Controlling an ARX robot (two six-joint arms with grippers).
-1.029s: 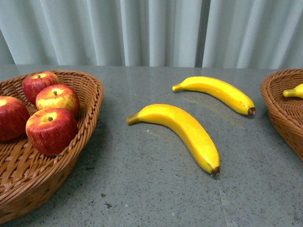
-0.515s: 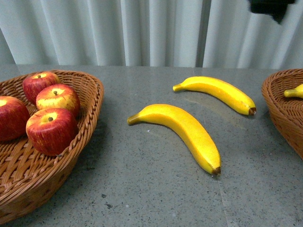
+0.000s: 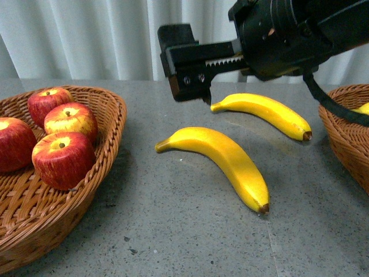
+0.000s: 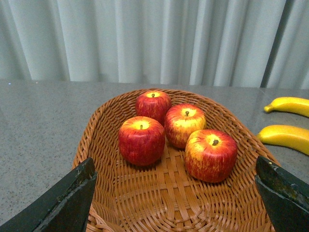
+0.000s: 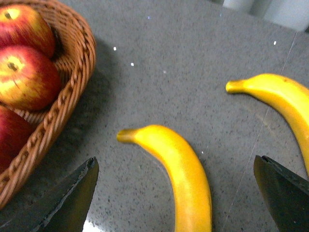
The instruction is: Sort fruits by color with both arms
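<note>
The right hand (image 5: pixel 175 163), jaws spread wide and empty, hangs above the nearer banana (image 3: pixel 225 158) on the table (image 3: pixel 173 231), evidently lined up to straddle it; the left hand (image 4: pixel 175 162), equally open, hovers facing the apple basket (image 4: pixel 96 126).

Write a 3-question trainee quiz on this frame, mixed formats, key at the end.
1. How many red apples lie in the left wicker basket?
2. True or false: the right gripper is shut on a banana.
3. Where does the nearer banana lie?
A. in the left wicker basket
B. on the table
C. in the right gripper

Key: 1. four; 2. false, its fingers stand wide apart and hold nothing; 3. B
</note>
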